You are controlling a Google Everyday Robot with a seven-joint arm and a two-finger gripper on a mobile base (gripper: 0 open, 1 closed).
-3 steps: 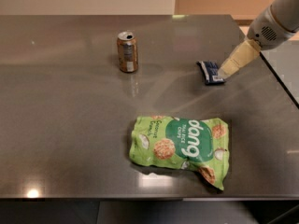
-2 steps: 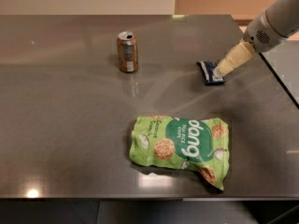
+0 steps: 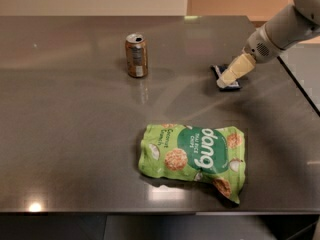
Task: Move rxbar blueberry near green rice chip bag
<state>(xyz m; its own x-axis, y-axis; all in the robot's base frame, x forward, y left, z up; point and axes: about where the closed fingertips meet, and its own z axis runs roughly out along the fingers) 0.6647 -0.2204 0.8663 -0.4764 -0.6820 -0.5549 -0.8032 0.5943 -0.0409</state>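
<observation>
Cream-coloured and tapered, the end effector [image 3: 225,80] sits at the right of the dark grey, glossy bench [image 3: 65,109], its tip coming down over the snack bar. Whether it is open or closed cannot be told from this view.

Furthest left of the objects, a brown-gold cylindrical soda can [image 3: 136,55] stands upright toward the back of the bench, well apart from everything else. Nearer the front and a little further right lies the green rice chip bag [image 3: 192,156], a large crinkled bright green foil pouch with white "dang" lettering and pictured round chips, flat on its back. Right again and further back is the rxbar blueberry [image 3: 217,69], a small flat dark navy-blue rectangular wrapper, lying on the bench and partly covered by the end effector's tip. The pale grey arm [image 3: 285,29] slants in from the upper right corner.

As a judgement, the task is at its early stage: the reach to the bar is still under way, and the bar is not lifted and lies well apart from the bag. Securing it, carrying it forward and leftward, and setting it down just beside the bag are all left to do.
</observation>
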